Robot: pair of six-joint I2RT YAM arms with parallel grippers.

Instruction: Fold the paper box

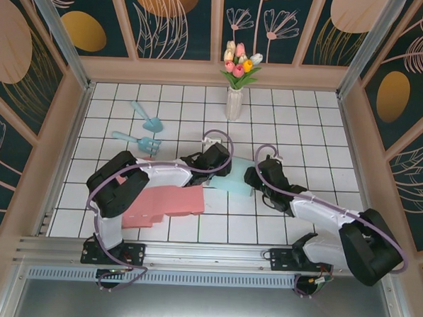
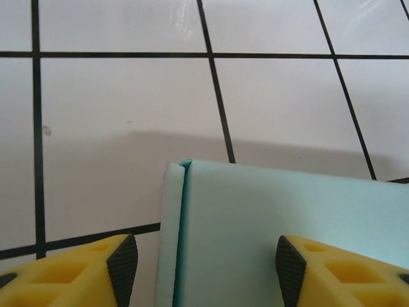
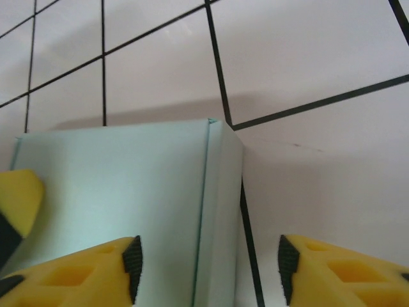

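Observation:
A pale blue paper box (image 1: 233, 181) lies on the tiled table between my two grippers. My left gripper (image 1: 213, 163) sits at its left end. In the left wrist view this gripper (image 2: 204, 272) is open and straddles the box's (image 2: 287, 204) folded left edge, one pad off the box and the other over its top. My right gripper (image 1: 257, 179) is at the right end. It (image 3: 208, 268) is open around the box's (image 3: 115, 185) right edge and side flap, with gaps at both pads. A flat pink paper box (image 1: 163, 204) lies at the front left.
A white vase of tulips (image 1: 234, 96) stands at the back centre. Two blue toy garden tools (image 1: 144, 116) (image 1: 138, 140) lie behind the left arm. Wooden walls (image 1: 59, 150) enclose the table on three sides, with a metal rail (image 1: 192, 253) along the front.

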